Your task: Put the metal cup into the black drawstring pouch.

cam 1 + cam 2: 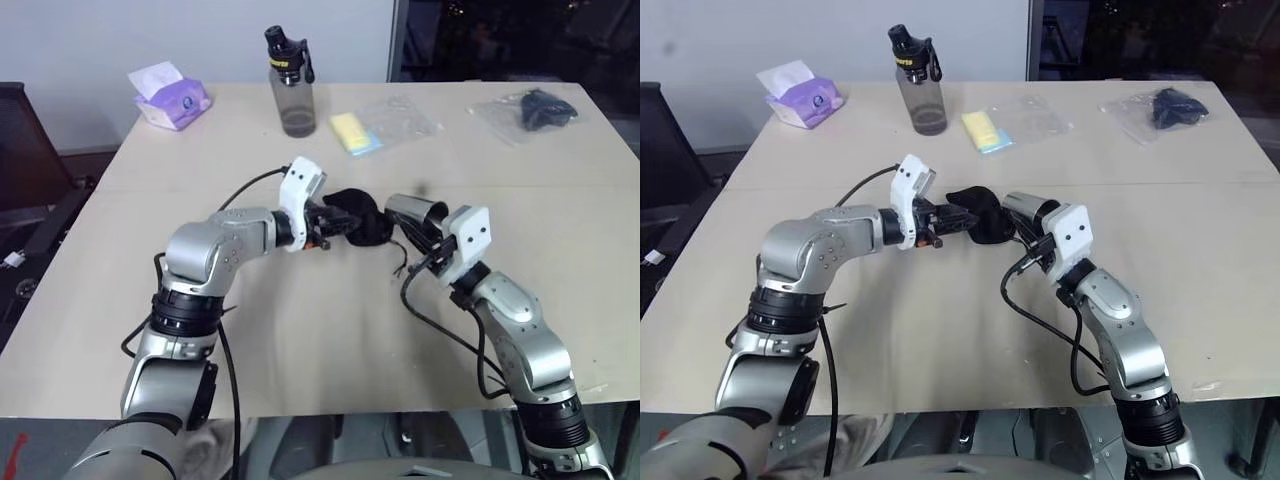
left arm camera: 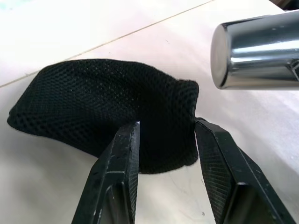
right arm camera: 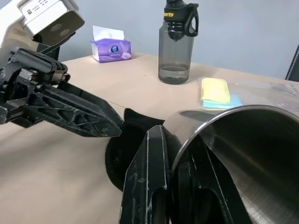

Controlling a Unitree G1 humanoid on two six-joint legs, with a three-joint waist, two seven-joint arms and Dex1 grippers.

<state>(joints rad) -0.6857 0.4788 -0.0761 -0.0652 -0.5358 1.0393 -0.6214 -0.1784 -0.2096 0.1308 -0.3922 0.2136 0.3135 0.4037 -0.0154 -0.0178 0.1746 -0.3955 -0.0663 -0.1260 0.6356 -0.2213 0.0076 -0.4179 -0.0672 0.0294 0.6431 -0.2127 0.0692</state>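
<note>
The left hand (image 2: 166, 158) sits at the centre of the head views with its two black fingers parted to either side of the black drawstring pouch (image 2: 107, 105). In the left wrist view the mesh fabric lies between them, but whether they press on it I cannot tell; the hand reads as about half open and not clamped. Just to the right of it in the frame, the right hand (image 3: 173, 186) is closed on the wall of the metal cup (image 1: 418, 212), one finger outside and one inside the rim, and carries it on its side above the table (image 1: 300, 340), with its closed base toward the pouch and its open mouth toward the wrist.

The step in hand looks like the meeting of cup and pouch: the cup is lifted and brought close beside the bag, but not yet inside it. The pouch looks bunched, and I cannot make out an open mouth.

The next move likely calls for the left hand to catch one edge of the mouth and hold it open, and for the right hand to slide the cup in base first.
</note>
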